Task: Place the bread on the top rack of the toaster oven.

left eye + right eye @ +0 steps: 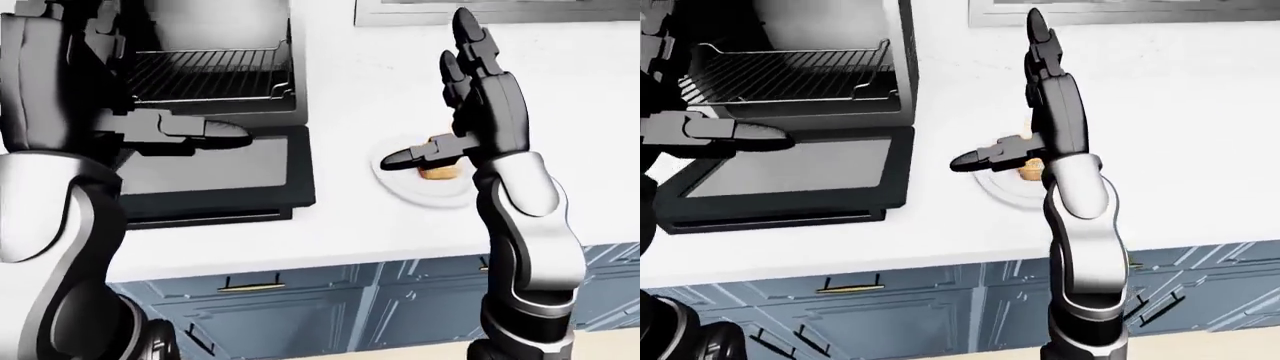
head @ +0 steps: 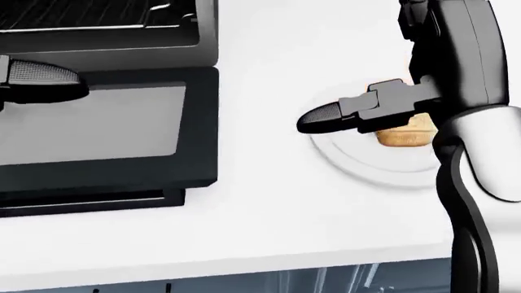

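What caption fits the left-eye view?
Open right hand raised over golden bread roll on white plate; black toaster oven open.

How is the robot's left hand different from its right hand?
The left robot hand stands up, thumb pointing sideways over the open toaster oven door; the right robot hand also stands up, fingers pointing toward the view's top. The left robot hand is near the rack; the right robot hand hangs over the bread on its plate. Both are black, open and empty.
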You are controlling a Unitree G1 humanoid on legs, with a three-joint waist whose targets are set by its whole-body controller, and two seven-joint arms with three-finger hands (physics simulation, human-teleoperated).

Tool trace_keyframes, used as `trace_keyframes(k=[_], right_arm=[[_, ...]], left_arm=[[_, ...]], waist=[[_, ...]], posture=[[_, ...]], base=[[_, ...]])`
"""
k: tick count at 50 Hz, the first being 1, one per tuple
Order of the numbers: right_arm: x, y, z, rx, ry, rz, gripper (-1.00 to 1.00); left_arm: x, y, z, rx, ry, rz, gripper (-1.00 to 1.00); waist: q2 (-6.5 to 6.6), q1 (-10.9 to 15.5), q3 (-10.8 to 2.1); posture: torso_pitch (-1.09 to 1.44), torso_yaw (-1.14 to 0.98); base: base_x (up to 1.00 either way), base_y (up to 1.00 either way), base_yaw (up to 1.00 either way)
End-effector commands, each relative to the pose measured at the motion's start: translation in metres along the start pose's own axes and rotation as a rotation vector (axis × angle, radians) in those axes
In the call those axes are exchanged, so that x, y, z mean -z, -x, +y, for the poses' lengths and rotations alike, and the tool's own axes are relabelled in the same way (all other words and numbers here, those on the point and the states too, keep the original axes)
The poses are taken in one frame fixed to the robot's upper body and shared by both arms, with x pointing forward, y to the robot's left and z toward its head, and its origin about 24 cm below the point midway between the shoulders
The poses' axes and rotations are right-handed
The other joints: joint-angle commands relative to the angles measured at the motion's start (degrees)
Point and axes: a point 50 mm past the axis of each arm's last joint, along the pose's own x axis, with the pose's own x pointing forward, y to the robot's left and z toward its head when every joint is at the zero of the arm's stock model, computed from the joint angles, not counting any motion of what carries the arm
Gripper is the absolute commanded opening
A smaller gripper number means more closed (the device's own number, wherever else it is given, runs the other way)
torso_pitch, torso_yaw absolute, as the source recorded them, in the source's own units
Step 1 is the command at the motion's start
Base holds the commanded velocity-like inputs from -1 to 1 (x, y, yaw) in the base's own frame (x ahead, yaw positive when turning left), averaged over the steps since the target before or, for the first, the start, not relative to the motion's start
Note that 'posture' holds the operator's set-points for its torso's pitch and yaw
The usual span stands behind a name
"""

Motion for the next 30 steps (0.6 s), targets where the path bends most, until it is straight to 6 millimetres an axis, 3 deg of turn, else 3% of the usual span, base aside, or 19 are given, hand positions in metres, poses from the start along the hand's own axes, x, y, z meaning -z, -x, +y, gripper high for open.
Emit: trace_keyframes(k=[1, 2, 4, 5, 6, 7, 8, 9, 12, 15, 22, 30], right_arm=[[-0.014, -0.001, 0.001, 0.000, 0.004, -0.083, 1.00], [-0.014, -0.002, 0.001, -0.002, 0.008, -0.082, 1.00], [-0.013, -0.003, 0.001, -0.002, 0.007, -0.081, 1.00], [-0.013, -0.003, 0.002, -0.005, 0.005, -0.080, 1.00], [-0.013, -0.003, 0.002, -0.005, 0.006, -0.080, 1.00], [-0.012, -0.003, 0.001, 0.001, -0.007, -0.078, 1.00], [-0.013, -0.002, 0.001, 0.000, 0.000, -0.081, 1.00], [-0.014, -0.001, 0.000, 0.000, 0.000, -0.079, 1.00], [-0.016, 0.000, -0.001, 0.001, -0.001, -0.082, 1.00], [-0.016, 0.000, -0.001, 0.003, -0.005, -0.082, 1.00], [-0.018, -0.001, -0.007, 0.025, 0.023, -0.070, 1.00], [-0.004, -0.002, -0.018, 0.067, 0.102, 0.011, 1.00]], left_arm=[[-0.009, 0.000, 0.004, -0.028, -0.005, -0.059, 1.00], [-0.009, 0.000, 0.004, -0.027, -0.005, -0.059, 1.00], [-0.010, 0.000, 0.004, -0.027, -0.004, -0.060, 1.00], [-0.010, -0.001, 0.004, -0.027, -0.008, -0.059, 1.00], [-0.011, -0.001, 0.004, -0.027, -0.005, -0.061, 1.00], [-0.011, -0.001, 0.003, -0.027, -0.006, -0.061, 1.00], [-0.011, -0.001, 0.003, -0.026, -0.007, -0.062, 1.00], [-0.012, -0.002, 0.002, -0.026, -0.006, -0.062, 1.00], [-0.011, -0.003, 0.001, -0.023, -0.005, -0.062, 1.00], [-0.012, -0.003, 0.001, -0.024, -0.007, -0.065, 1.00], [-0.011, -0.002, 0.003, -0.027, -0.008, -0.064, 1.00], [-0.013, 0.000, 0.004, -0.030, -0.012, -0.068, 1.00]], waist=[[0.52, -0.1, -0.32], [1.47, -0.2, 0.00], [4.62, -0.3, -0.46], [2.91, 0.2, -0.47], [3.93, -0.3, -0.25], [3.34, 0.1, 0.91], [3.11, -0.4, -0.14], [2.62, -0.6, -0.29], [1.00, -0.1, 0.70], [-2.39, 0.7, 0.14], [-0.91, 0.7, -0.79], [-0.61, 0.4, -1.16]], posture=[[0.00, 0.00], [0.00, 0.00], [0.00, 0.00], [0.00, 0.00], [0.00, 0.00], [0.00, 0.00], [0.00, 0.00], [0.00, 0.00], [0.00, 0.00], [0.00, 0.00], [0.00, 0.00], [0.00, 0.00]], base=[[0.22, 0.00, 0.00], [0.22, 0.00, 0.00], [0.22, 0.00, 0.00], [0.22, 0.00, 0.00], [0.20, 0.00, 0.00], [0.00, 0.00, 0.00], [0.00, 0.00, 0.00], [0.00, 0.00, 0.00], [0.00, 0.00, 0.00], [0.00, 0.00, 0.00], [0.00, 0.00, 0.00], [0.00, 0.00, 0.00]])
